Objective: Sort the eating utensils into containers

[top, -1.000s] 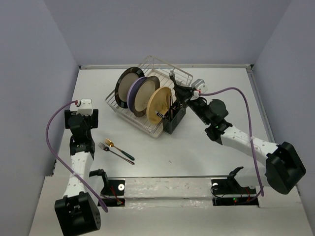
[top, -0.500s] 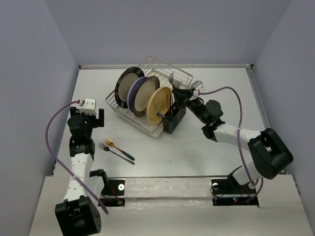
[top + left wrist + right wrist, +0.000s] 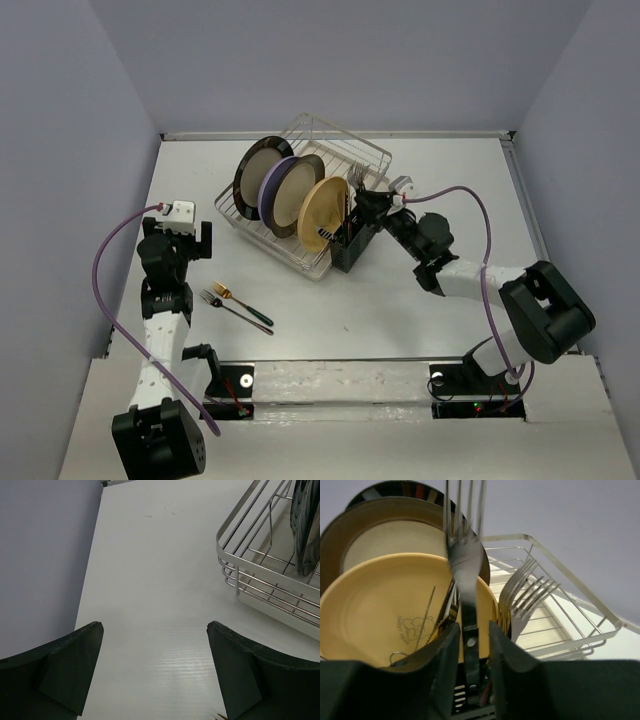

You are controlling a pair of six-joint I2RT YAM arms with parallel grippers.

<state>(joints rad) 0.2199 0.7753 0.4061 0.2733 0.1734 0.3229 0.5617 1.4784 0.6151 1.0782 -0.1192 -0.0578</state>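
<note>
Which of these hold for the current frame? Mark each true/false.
1. The left gripper is open with nothing between its fingers. True.
2. No utensils lie loose on the table. False: two forks lie on the table near the left arm.
3. The fork between the right gripper's fingers points tines down. False: its tines point up.
4. The yellow plate stands upright beside the black holder. True.
</note>
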